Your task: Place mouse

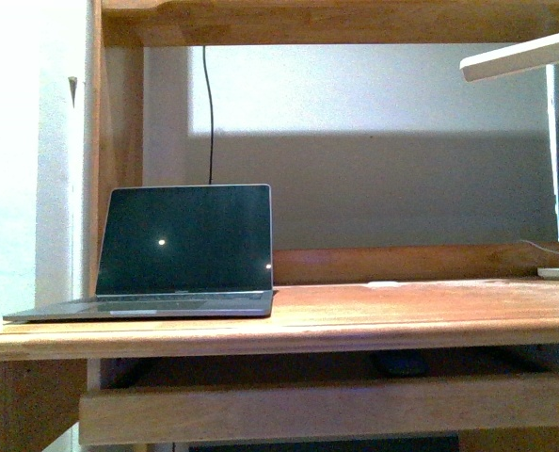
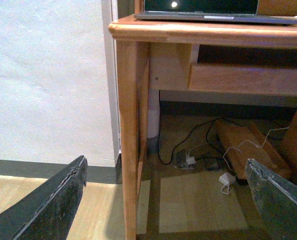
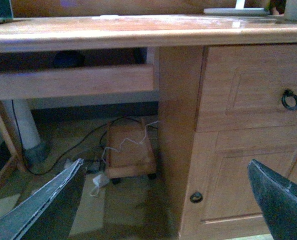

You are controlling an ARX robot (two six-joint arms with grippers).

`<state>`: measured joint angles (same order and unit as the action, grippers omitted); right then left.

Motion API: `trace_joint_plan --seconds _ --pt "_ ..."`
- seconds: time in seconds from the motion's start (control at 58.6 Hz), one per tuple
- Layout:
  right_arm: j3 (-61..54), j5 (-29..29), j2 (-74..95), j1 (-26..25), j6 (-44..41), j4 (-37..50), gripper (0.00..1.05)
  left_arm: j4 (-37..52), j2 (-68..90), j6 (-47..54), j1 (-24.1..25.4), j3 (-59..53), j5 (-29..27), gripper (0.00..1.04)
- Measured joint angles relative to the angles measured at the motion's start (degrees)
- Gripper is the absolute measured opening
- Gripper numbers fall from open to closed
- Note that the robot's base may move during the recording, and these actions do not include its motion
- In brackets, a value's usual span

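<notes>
The small dark grey domed mouse (image 1: 399, 363) is, as best I can read the front view, the dim lump lying in the shadowed pull-out wooden tray (image 1: 336, 410) under the orange-brown wooden counter (image 1: 402, 311). It sits off to the right of the open grey laptop with a black screen (image 1: 185, 245) that stands on top, and neither arm shows here. In the left wrist view I have the left arm's black fingers (image 2: 53, 205) spread wide with nothing between them, low by the counter's leg; the laptop's front edge shows above, but no mouse. In the right wrist view the right arm's black fingers (image 3: 48, 205) are just as spread and empty, below the counter's edge. This is the only wrist camera that catches the mouse (image 3: 68, 58), a dark dome behind the tray's front rail. I judge the step in hand to be the reach, and the right arm looks better placed for it. I would lift it to tray level, enter over the rail and under the counter's lip, where the gap looks tight, and close only once a finger stands on either side of the dome.
</notes>
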<state>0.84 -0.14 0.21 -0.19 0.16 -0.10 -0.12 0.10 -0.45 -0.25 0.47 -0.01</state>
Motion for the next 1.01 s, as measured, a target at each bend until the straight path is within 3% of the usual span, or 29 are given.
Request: trace_joint_plan --seconds 0.307,0.393,0.478,0.58,0.683,0.785,0.888,1.007 --pt "0.0 0.0 0.0 0.0 0.0 0.0 0.97 -0.2 0.2 -0.3 0.1 0.0 0.4 0.97" --pt "0.0 0.0 0.0 0.0 0.0 0.0 0.97 -9.2 6.2 -2.8 2.0 3.8 8.1 0.97" --pt "0.0 0.0 0.0 0.0 0.0 0.0 0.97 -7.3 15.2 -1.1 4.5 4.5 13.5 0.97" --pt "0.0 0.0 0.0 0.0 0.0 0.0 0.97 7.8 31.6 8.9 9.2 5.0 15.7 0.97" --pt "0.0 0.0 0.0 0.0 0.0 0.0 0.97 28.3 51.7 26.1 10.0 7.0 16.5 0.97" --pt "0.0 0.0 0.0 0.0 0.0 0.0 0.97 42.9 66.8 41.4 10.0 10.3 16.9 0.97" --pt "0.0 0.0 0.0 0.0 0.0 0.0 0.97 53.3 79.4 54.7 9.6 14.9 18.3 0.97" --pt "0.0 0.0 0.0 0.0 0.0 0.0 0.97 59.1 89.9 66.8 8.7 20.3 20.1 0.97"
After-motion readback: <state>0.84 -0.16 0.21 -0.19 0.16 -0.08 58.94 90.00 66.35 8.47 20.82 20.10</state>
